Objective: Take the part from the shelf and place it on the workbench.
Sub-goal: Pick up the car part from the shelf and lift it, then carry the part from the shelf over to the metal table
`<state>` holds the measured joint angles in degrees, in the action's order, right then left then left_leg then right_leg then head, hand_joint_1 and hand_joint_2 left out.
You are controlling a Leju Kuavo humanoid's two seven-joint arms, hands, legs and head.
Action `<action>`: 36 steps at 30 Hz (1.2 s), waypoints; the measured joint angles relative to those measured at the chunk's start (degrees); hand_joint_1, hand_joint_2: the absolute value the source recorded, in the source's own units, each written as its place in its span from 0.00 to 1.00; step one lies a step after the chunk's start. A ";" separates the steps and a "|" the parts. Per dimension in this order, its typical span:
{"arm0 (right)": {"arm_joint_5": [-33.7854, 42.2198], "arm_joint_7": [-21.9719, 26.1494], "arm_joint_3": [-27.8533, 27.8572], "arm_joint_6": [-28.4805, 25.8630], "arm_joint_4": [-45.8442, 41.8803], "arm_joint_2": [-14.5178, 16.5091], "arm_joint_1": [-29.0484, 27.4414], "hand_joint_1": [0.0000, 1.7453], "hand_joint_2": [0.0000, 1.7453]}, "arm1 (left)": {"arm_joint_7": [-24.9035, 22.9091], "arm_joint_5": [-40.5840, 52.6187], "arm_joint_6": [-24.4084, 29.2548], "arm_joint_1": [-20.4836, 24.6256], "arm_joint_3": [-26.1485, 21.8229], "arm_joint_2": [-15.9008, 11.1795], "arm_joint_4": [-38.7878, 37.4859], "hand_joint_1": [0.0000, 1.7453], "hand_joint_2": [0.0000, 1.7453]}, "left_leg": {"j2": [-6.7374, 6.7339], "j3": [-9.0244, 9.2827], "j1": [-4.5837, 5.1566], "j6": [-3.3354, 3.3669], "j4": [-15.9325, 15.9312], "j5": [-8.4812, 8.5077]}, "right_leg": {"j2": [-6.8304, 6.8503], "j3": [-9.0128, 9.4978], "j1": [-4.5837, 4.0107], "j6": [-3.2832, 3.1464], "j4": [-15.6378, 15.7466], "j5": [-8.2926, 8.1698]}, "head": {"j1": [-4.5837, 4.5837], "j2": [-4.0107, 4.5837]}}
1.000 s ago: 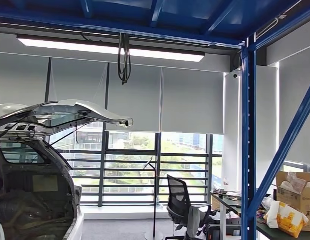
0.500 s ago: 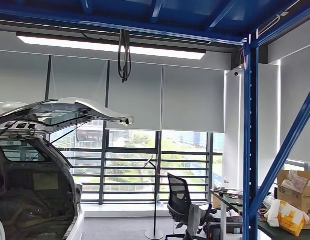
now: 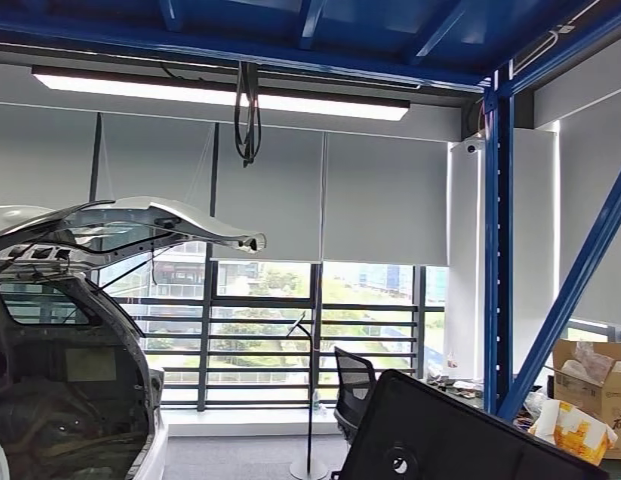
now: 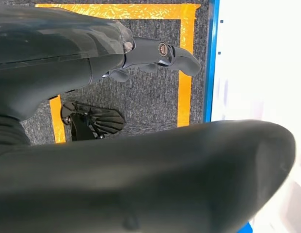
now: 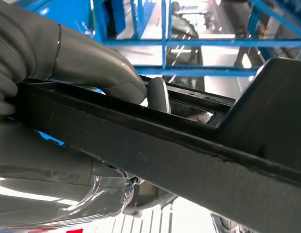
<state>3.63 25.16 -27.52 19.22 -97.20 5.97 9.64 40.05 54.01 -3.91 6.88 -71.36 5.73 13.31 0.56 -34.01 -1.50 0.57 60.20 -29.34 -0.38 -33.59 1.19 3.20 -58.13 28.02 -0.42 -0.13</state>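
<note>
The right robot hand point(image 5: 87, 97) clamps the rim of the black panel part point(image 3: 473, 435), thumb on one face and fingers beneath; the left robot hand point(image 4: 116, 56) is empty, held over the floor away from the part. The part rides high, off any tabletop. Best keep it level and lower it gently.

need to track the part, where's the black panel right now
The black panel sits at the bottom right of the head view, tilted, in front of the office chair and blue post; the right robot hand grips its edge.
</note>
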 joint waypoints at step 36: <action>10.66 -8.24 -16.20 2.55 12.50 -4.25 18.16 1.00 1.00 | -8.14 -0.24 0.55 -3.40 1.93 -5.32 0.29 0.00 1.00 | -0.08 -4.46 0.17 -1.88 12.06 -7.50 | 0.57 -1.31 -0.48 -3.41 -0.02 -1.39 | 0.04 0.00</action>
<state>14.28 16.92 -43.72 21.77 -84.70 1.72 27.80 31.91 53.77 -3.36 3.48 -69.43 0.40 13.60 0.48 -38.47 -1.33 -1.31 72.26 -36.84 0.19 -34.89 0.71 -0.21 -58.15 26.63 -0.37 -0.13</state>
